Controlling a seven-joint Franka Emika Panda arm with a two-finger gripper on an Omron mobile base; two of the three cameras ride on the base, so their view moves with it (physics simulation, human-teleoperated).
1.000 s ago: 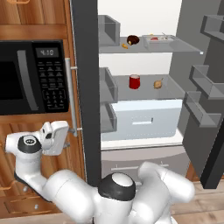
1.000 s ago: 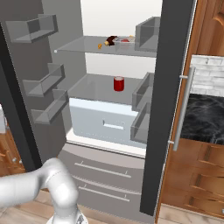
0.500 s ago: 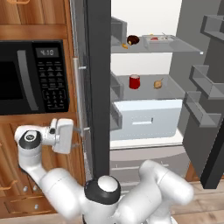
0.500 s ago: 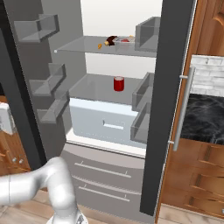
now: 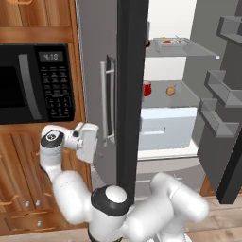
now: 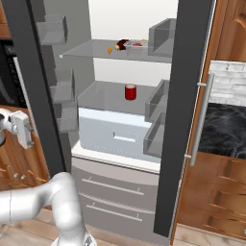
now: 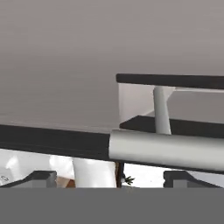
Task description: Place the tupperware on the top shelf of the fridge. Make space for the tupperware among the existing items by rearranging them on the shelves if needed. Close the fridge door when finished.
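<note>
Tupperware (image 5: 172, 42) sits on the top shelf (image 5: 198, 51), far right of and above the end effector (image 5: 98, 144), whose jaws stand wide, holding nothing, just beside the fridge door (image 5: 97, 90) handle. That door looks heavy, stiff; push its outer face.

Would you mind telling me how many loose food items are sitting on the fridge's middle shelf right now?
2. A red item stands toward the left of the middle shelf, and a brownish onion-like item sits to its right, apart from it. The door edge may hide others.
</note>
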